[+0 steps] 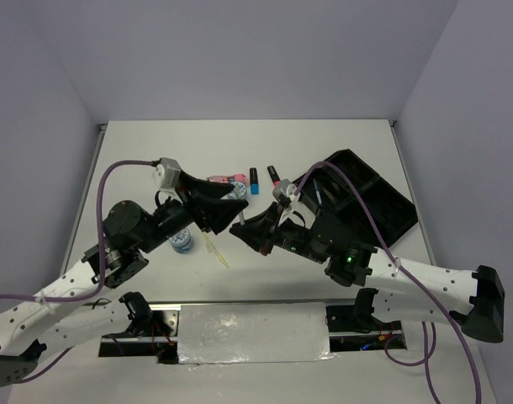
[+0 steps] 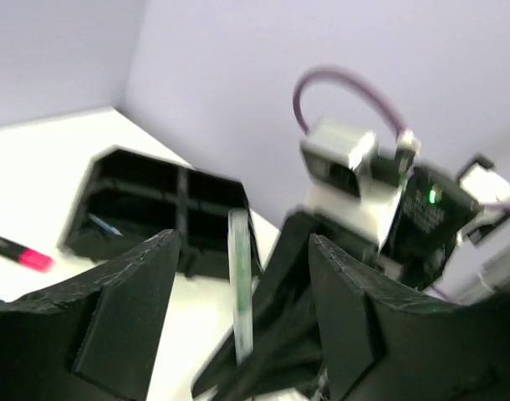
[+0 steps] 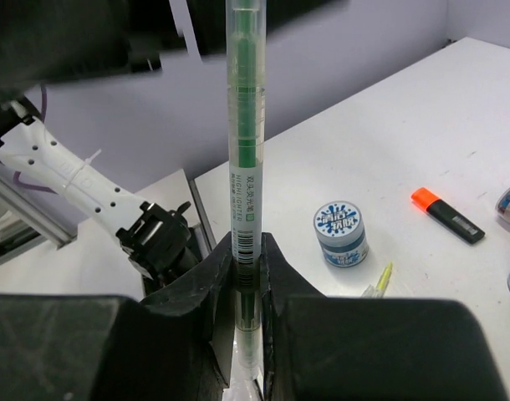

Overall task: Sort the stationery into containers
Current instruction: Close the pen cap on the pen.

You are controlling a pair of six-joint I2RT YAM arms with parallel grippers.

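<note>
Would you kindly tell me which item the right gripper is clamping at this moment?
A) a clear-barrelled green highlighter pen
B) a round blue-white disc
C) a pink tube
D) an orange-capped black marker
A: in the right wrist view the right gripper is shut on the upright clear-barrelled green highlighter pen, while the orange-capped black marker and the round blue-white disc lie apart on the white table.

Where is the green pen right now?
The green pen stands upright in the right wrist view, pinched in the right claw; the left claw sits open around its other end.
</note>
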